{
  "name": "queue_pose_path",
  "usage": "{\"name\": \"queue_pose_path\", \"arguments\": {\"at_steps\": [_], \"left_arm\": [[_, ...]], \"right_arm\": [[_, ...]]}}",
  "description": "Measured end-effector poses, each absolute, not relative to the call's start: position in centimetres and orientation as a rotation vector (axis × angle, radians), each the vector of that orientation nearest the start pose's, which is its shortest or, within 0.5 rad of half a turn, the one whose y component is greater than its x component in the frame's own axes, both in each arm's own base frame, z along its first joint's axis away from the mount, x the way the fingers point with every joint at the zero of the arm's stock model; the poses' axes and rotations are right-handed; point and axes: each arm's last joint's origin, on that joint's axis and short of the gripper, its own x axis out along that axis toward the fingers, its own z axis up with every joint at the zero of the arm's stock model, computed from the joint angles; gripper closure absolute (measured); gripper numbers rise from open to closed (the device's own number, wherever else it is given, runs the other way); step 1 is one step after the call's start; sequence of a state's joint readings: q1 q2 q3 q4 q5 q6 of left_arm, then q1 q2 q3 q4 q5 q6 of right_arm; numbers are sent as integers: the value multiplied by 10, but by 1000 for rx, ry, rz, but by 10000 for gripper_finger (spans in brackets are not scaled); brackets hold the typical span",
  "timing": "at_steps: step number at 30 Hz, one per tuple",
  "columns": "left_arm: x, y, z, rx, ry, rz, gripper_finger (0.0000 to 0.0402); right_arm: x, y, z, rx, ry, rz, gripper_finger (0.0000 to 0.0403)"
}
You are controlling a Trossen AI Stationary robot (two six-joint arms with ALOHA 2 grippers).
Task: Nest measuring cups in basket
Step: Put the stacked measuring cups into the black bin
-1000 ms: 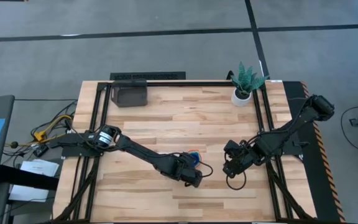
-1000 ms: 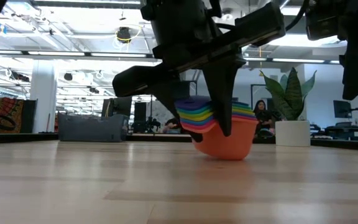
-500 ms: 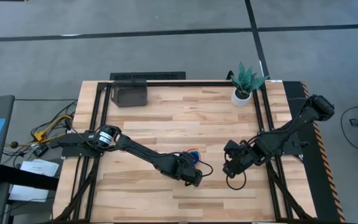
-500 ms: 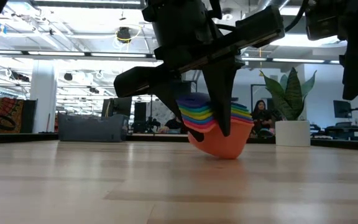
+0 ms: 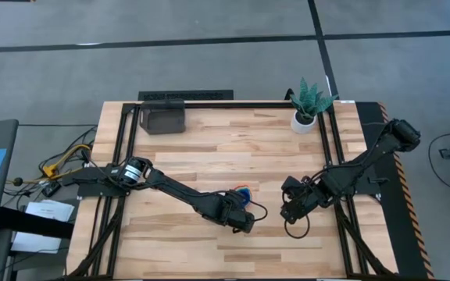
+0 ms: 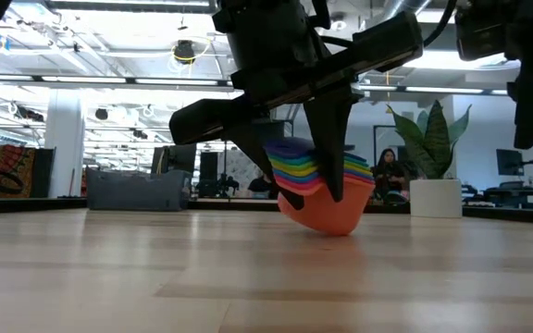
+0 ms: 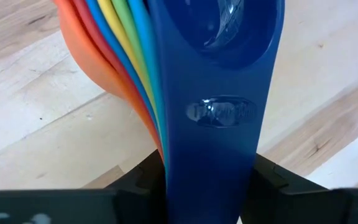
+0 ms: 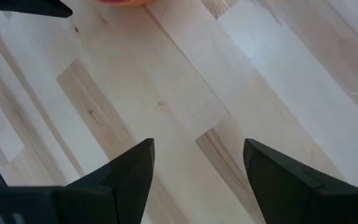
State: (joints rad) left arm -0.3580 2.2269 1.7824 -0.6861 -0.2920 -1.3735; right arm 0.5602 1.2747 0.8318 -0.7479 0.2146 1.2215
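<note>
The measuring cups (image 5: 242, 193) sit nested in one stack, dark blue innermost and orange outermost, near the table's middle front. The stack also shows in the low view (image 6: 327, 190) and the left wrist view (image 7: 135, 68). My left gripper (image 5: 241, 206) is shut on the stacked handles. My right gripper (image 5: 287, 209) hangs open and empty to the stack's right, over bare wood (image 8: 194, 162). The dark grey basket (image 5: 163, 117) stands at the far left of the table, also seen in the low view (image 6: 137, 191). My left gripper pinches the stacked flat handles (image 7: 210, 155) by their two long sides, near their free end, between its two fingers (image 7: 148, 177). The fingers (image 6: 331, 139) slant down from above and lie along the handles. The stack is tilted, and whether the orange cup's bottom (image 6: 331, 222) touches the table I cannot tell.
A white pot with a green plant (image 5: 307, 105) stands at the far right corner and shows in the low view (image 6: 433, 180). Black frame rails (image 5: 127, 133) run along the table's left, right and far sides. Bare wood lies between the stack and the basket.
My left gripper has barely moved, still shut on the handles; the stack stays tilted.
</note>
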Motion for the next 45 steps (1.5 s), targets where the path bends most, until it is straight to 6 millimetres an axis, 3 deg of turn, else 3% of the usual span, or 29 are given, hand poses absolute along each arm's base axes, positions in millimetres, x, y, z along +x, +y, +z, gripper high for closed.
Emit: {"name": "queue_pose_path", "arguments": {"at_steps": [15,25,34,45], "left_arm": [[441,-156,176,-896,890,666,276],[428,-148,207,-864,863,711,276],[430,-150,191,-884,939,711,276],[429,-154,192,-917,985,672,272]], "right_arm": [[194,115,216,636,1098,-385,132],[194,115,216,630,1101,-382,132],[194,115,216,620,1100,-375,132],[205,119,221,685,1013,-307,132]]}}
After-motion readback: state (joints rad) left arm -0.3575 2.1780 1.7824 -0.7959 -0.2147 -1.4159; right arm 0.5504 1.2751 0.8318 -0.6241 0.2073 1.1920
